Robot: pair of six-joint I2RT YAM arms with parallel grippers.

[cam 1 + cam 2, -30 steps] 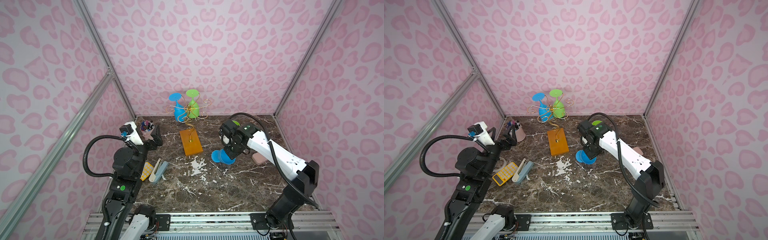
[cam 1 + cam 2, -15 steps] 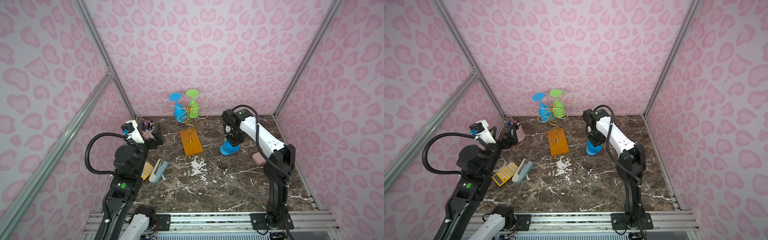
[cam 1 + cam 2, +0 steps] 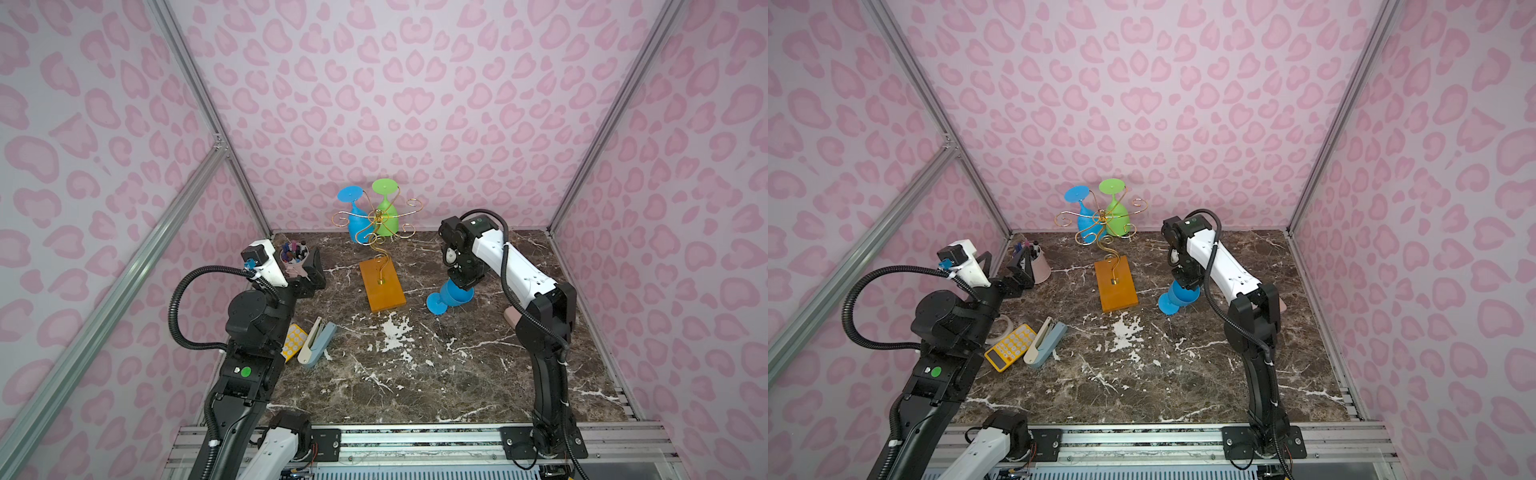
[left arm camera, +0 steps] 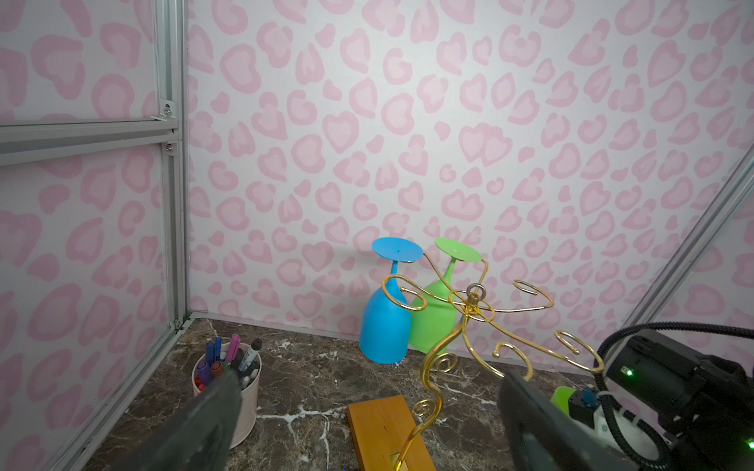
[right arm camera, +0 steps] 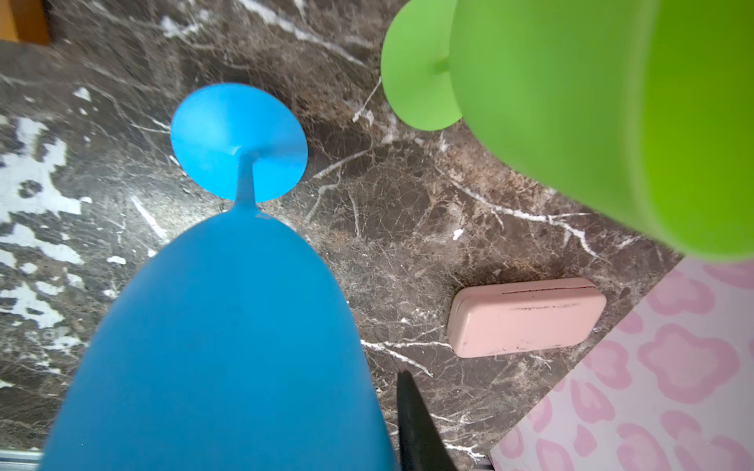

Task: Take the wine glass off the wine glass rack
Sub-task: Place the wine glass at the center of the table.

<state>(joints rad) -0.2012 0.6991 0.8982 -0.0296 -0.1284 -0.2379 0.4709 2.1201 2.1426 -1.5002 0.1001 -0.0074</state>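
Observation:
The wine glass rack, gold wire on an orange wooden base, stands at the back middle. A blue glass and a green glass hang upside down from it. My right gripper is down on the rim of another blue wine glass, which leans right of the base, foot low by the marble. In the right wrist view one finger lies along its bowl; the other is hidden. My left gripper is open by the pen cup, holding nothing.
A second green glass stands off the rack close by the right wrist. A pink case lies near the right wall. A yellow calculator and a stapler lie at the left front.
The right arm has carried the blue glass slightly toward the back and changed its elbow pose. The glass now leans less. The left arm has stayed still.

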